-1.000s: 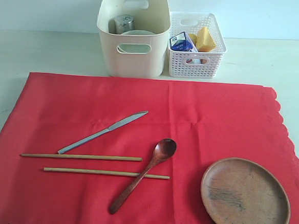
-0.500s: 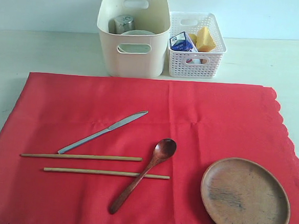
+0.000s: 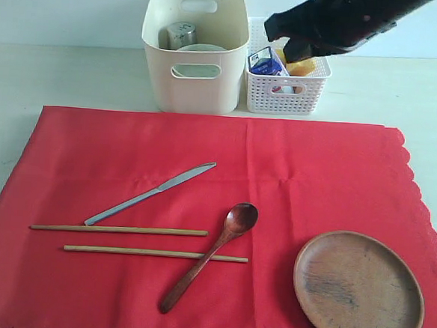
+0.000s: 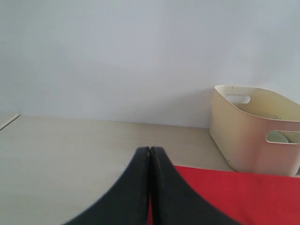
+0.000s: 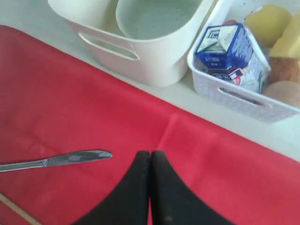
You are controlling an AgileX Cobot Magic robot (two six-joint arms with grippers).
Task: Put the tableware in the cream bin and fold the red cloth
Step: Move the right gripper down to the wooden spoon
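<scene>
The red cloth [image 3: 308, 170] lies spread flat on the table. On it rest the silver knife [image 3: 153, 193], two chopsticks [image 3: 116, 230] [image 3: 156, 253], the dark wooden spoon [image 3: 208, 257] and the brown wooden plate [image 3: 358, 290]. Behind the cloth, the cream bin [image 3: 193, 72] holds the pale bowl [image 3: 200, 49] and the steel cup [image 3: 181, 34]. My right arm [image 3: 341, 22] is a dark blur over the basket. The right gripper [image 5: 150, 153] is shut and empty above the cloth, near the knife tip [image 5: 91, 156]. My left gripper [image 4: 150, 150] is shut and empty at the cloth's edge [image 4: 243, 197], left of the bin [image 4: 253, 136].
A white lattice basket [image 3: 286, 94] stands to the right of the bin, holding a milk carton [image 3: 268, 62], cheese [image 3: 300, 63] and other food. Bare table [image 3: 75, 71] surrounds the cloth at the back and sides.
My right arm has swung into the exterior view from the top right and now hangs over the white basket. Nothing on the cloth has moved.
</scene>
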